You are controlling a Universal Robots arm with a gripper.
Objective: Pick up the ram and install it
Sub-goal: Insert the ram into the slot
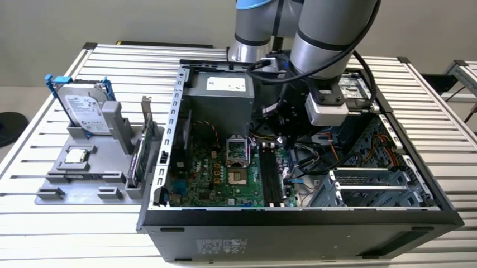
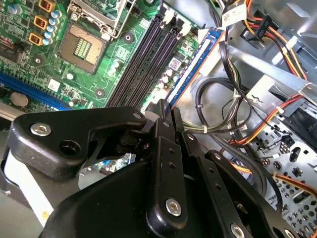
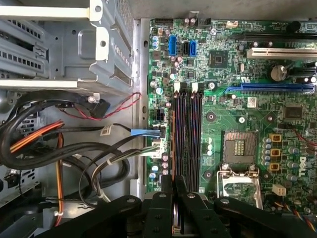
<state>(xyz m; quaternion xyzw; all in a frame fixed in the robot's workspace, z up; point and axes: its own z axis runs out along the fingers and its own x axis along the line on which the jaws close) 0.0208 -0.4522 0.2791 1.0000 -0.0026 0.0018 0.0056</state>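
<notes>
Gripping the ram (image 2: 190, 74), jaws hang beside tangled cables (image 2: 223, 116).

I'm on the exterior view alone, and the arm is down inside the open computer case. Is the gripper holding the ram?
Observer: Yes. In the second wrist view the gripper is shut on the ram, a thin blue board.
Operator: Where is it relative to the memory slots?
Observer: In the first wrist view it runs edge-on, parallel to the black memory slots, on their side nearest the loose cables.
Operator: Is it seated yet?
Observer: I cannot tell. In both wrist views the two black slots beside it are empty.
</notes>
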